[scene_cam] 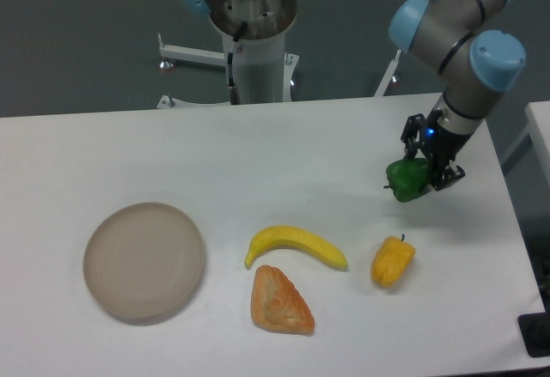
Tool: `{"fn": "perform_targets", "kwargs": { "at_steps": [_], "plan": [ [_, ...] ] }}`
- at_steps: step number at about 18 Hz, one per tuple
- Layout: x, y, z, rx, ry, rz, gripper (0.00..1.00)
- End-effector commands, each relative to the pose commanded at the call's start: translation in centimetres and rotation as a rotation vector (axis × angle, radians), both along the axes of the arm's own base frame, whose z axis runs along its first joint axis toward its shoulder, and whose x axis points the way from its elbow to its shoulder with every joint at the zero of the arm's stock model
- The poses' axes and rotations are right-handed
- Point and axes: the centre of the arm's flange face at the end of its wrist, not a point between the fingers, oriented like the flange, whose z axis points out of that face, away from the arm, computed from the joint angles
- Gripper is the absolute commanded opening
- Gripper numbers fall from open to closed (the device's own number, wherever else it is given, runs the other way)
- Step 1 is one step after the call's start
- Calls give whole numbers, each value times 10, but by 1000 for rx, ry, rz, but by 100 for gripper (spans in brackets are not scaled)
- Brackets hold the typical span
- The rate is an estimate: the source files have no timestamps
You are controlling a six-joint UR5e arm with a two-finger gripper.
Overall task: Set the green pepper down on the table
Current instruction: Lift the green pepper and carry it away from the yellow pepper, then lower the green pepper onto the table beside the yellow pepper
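Note:
The green pepper (406, 179) is small, glossy and dark green. It hangs above the white table (258, 154) at the right side, held in my gripper (423, 173), which is shut on it. The black fingers (436, 173) clasp the pepper's right side. A faint shadow lies on the tabletop below it. The pepper is up and back from the yellow pepper.
A yellow-orange pepper (392, 261) lies near the front right. A banana (296, 246) and an orange pastry slice (278, 302) lie at the front middle. A round beige plate (143, 261) sits at the front left. The robot's base column (255, 46) stands behind the table.

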Motion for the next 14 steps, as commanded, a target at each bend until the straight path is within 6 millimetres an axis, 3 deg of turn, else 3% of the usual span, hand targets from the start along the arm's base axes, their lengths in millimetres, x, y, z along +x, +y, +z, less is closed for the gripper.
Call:
{"fn": "perform_targets", "kwargs": {
  "at_steps": [2,14],
  "plan": [
    [8,2,-10,-3,-6,13,44],
    [30,13,-19,-4,-28,202,45]
  ]
}}
